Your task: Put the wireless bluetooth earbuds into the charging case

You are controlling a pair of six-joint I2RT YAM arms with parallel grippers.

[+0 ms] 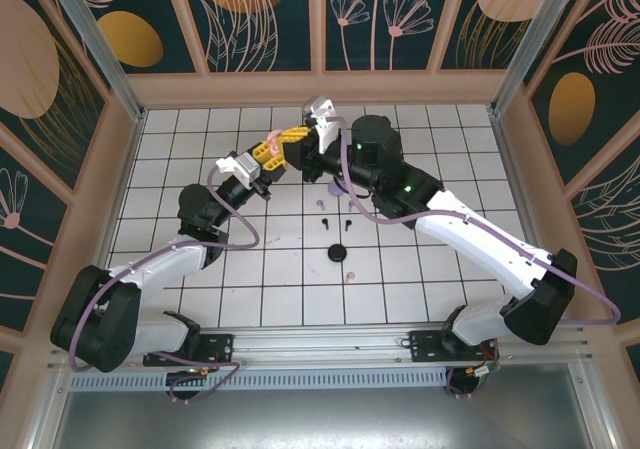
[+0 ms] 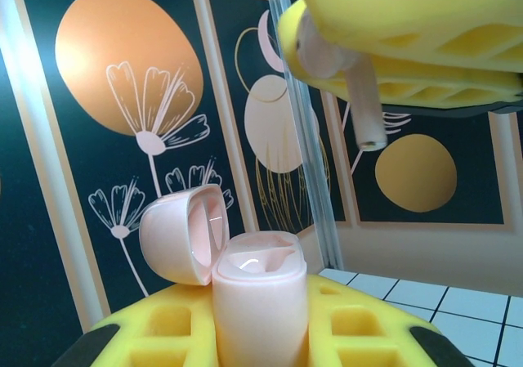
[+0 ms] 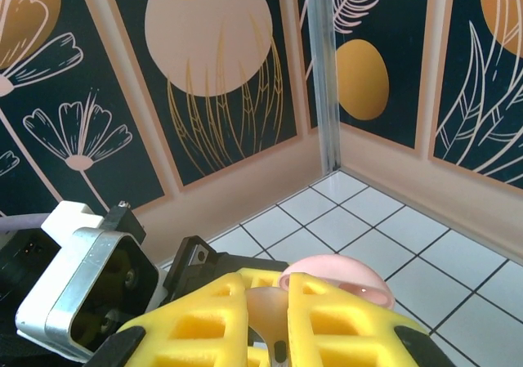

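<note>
Both arms are up off the table, meeting in mid-air. The left gripper is clamped on the pale pink charging case, holding it upright with its lid flipped open to the side. The right gripper is pinched down on one pink earbud. Its stem points down, and it hangs above the case and off to one side of the mouth, not touching.

Where this goes sideways, I reckon: the earbud isn't lined up over a socket. Come straight down from here and the stem catches the rim. Then the bud either twists in those soft yellow fingers or pops out and drops to the tiles. A hard push could also tip the case, since the left grip only has its lower body. The open lid looks close enough to get bumped shut too. Can't really tell through the glare inside whether a socket is already filled. The black earbuds wait on the table below.
</note>
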